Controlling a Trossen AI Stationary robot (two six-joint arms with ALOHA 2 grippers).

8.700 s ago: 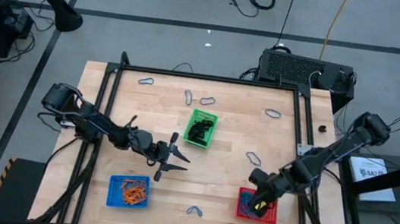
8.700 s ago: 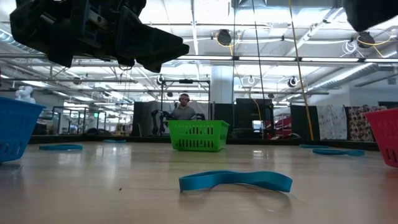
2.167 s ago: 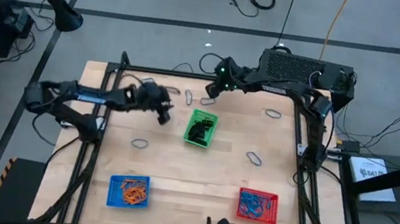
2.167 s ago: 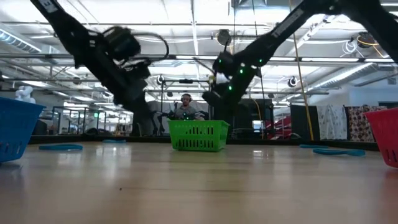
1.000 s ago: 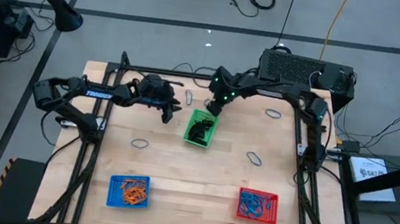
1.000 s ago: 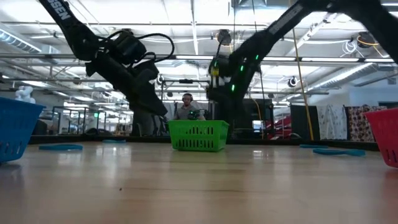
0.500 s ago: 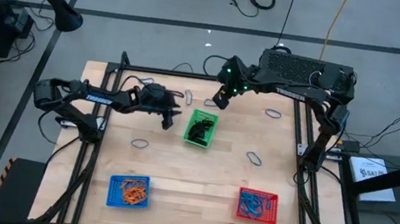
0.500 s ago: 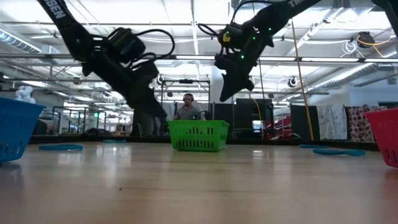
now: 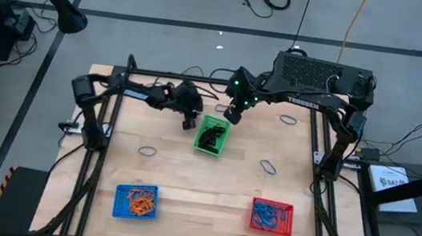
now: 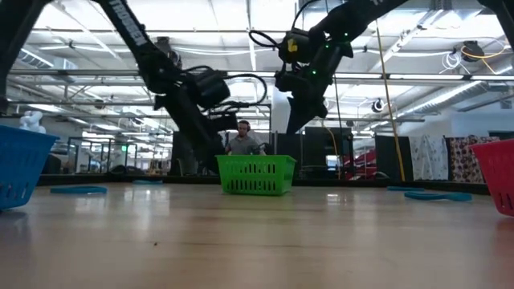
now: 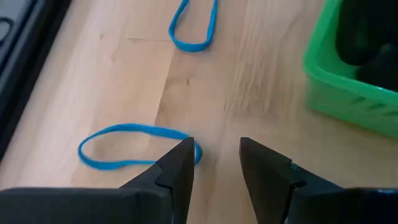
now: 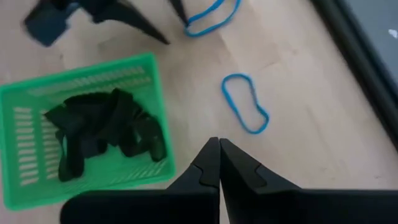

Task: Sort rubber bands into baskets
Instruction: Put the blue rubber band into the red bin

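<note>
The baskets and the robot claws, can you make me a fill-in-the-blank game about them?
1. The green basket holds rubber bands coloured ____.
2. The orange bands lie in the ____ basket.
3. The right claw has its fingers ____.
4. The left claw hangs open over a band coloured ____.

Missing words: black; blue; shut; blue

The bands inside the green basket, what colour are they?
Black bands in the green basket, clearest in the right wrist view.
</note>
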